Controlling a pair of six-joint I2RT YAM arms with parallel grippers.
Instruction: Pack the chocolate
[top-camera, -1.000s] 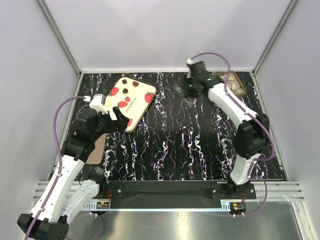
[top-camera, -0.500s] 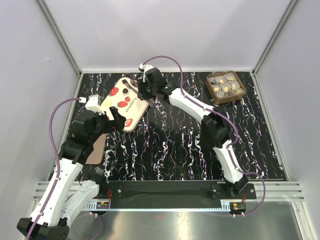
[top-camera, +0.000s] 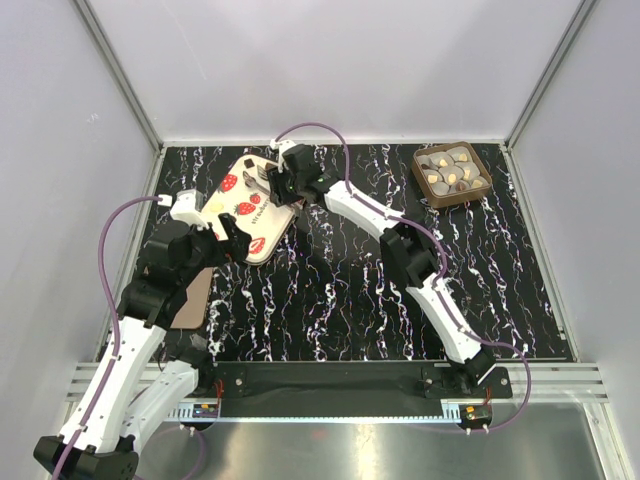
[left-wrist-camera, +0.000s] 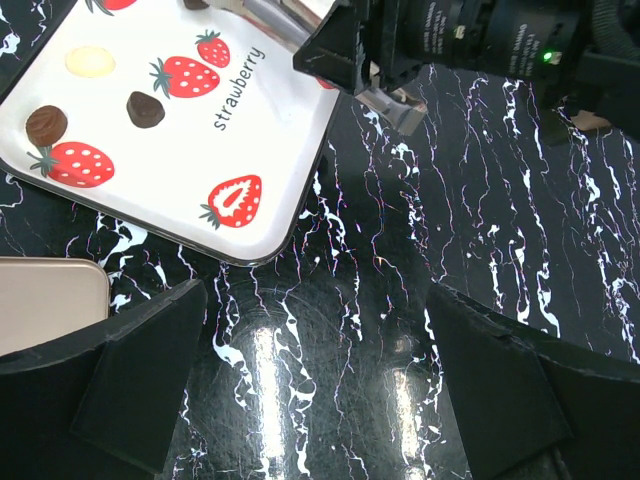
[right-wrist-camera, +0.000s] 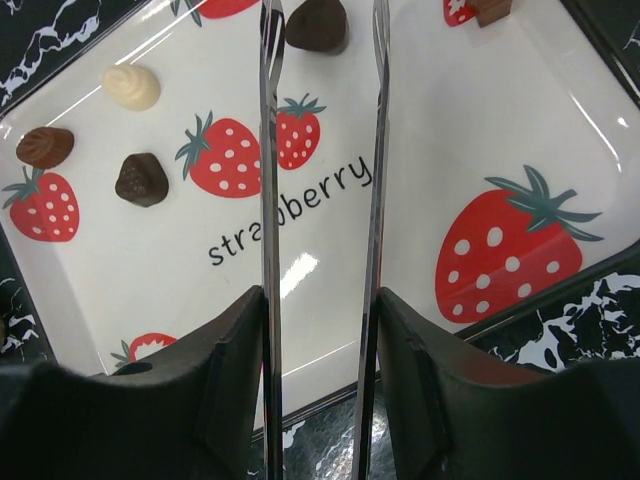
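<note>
Table (top-camera: 350, 300): black with white veining; everything listed below is being carried by it.
Right arm (top-camera: 400, 235): is being held stretched across the table toward the far left.
Left arm (top-camera: 140, 310): is being held bent at the near left.
Lid (top-camera: 245, 210): flat, cream, printed with red strawberries and the word "strawberry", with small sweets lying on it; is being shown lying at the far left of the table.
Tan flat object (left-wrist-camera: 45, 300): is being partly hidden by the left arm, just beside the lid's near edge.
Tray (top-camera: 416, 170): small, square, brown; is being shown at the far right corner, well apart from the lid and both pincers.
Left pincer (left-wrist-camera: 315, 295): is being held wide, nothing between its fingers, high over bare table near the lid's edge.
Right pincer (right-wrist-camera: 322, 30): is being held directly above the lid, its thin metal fingers parallel and narrowly parted, nothing gripped.
Chocolate (top-camera: 452, 175): small round pieces, pale grey and gold; are being held inside the tray, touched by neither pincer
</note>
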